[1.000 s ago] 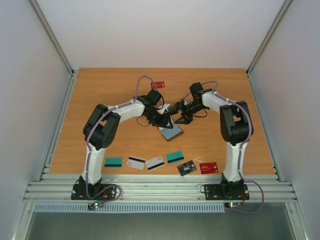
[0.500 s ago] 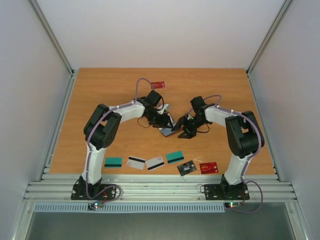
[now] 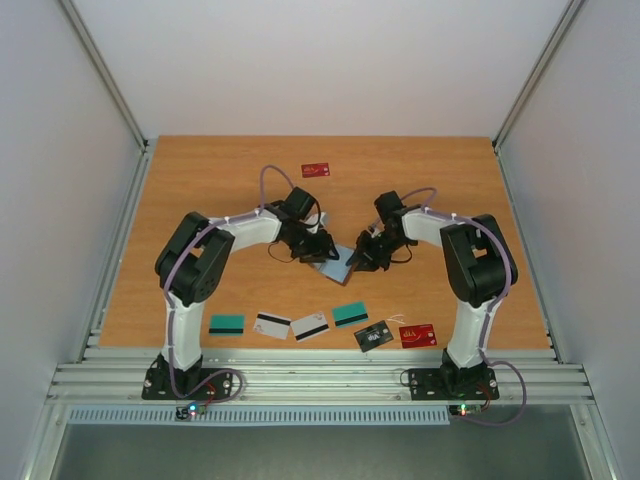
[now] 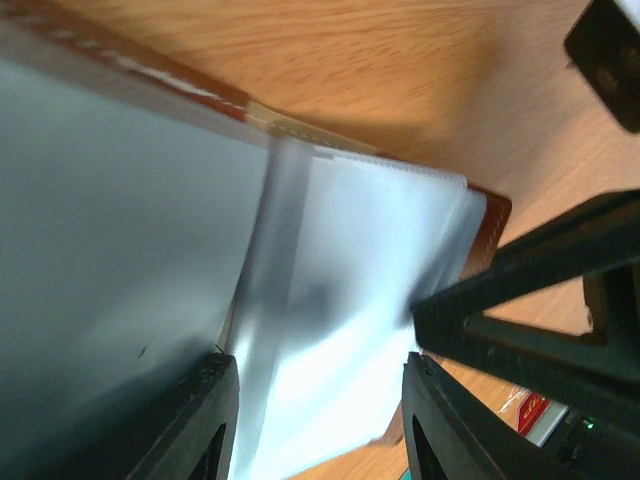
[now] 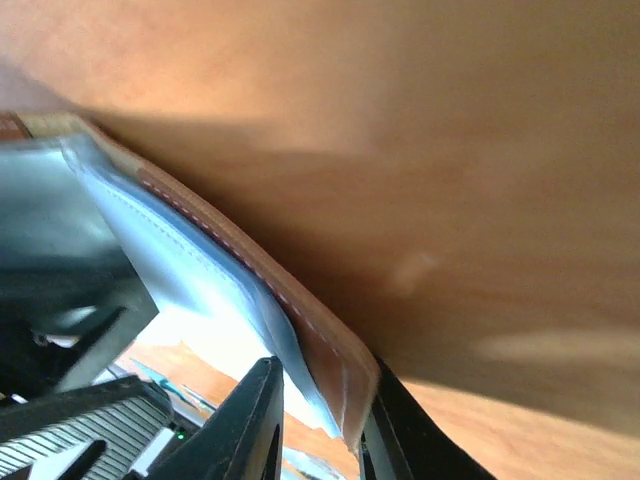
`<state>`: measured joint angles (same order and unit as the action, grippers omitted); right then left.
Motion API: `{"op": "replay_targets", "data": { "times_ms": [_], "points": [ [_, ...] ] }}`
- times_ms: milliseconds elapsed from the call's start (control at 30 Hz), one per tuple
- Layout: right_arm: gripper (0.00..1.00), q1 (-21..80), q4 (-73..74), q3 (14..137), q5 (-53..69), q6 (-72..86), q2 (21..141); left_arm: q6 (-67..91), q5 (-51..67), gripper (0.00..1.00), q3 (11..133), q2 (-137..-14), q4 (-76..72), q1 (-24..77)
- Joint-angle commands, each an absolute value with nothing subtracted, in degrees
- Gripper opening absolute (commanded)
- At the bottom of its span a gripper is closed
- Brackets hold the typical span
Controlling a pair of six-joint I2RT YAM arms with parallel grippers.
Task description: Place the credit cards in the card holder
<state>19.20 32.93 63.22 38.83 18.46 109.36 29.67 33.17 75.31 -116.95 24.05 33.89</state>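
A wood-grain surface (image 3: 200, 200) sits inside a booth of plain white walls (image 3: 320, 60), with metal rails (image 3: 320, 380) along its near edge. Near the middle is the card holder (image 3: 335, 264), brown leather with pale grey-blue lining, open between the two arms. The right claw (image 3: 358, 256) is narrowed onto the holder's leather edge. The left claw (image 3: 318, 250) has its fingers partly apart around the lining; whether they pinch it cannot be told. Six credit cards (image 3: 310, 327) lie in a row near the rails: teal, white, white, teal, black, red. One more red card (image 3: 316, 169) lies well apart, toward the far edge
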Motion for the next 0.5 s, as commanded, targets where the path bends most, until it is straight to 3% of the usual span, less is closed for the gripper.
{"op": "replay_targets", "data": {
  "times_ms": [0,267,467],
  "points": [
    [0.22,18.99,33.84,69.77,37.2,11.44,113.78,34.76,33.06,0.47,70.15,-116.07,28.06,32.88],
    [0.2,18.72,44.38,84.07,37.19,-1.08,124.52,39.93,39.89,0.48,61.67,-109.97,21.84,25.63],
    [0.2,18.85,45.76,86.62,37.9,-2.24,127.18,38.99,40.96,0.5,59.71,-108.1,21.48,22.61]
  ]
}}
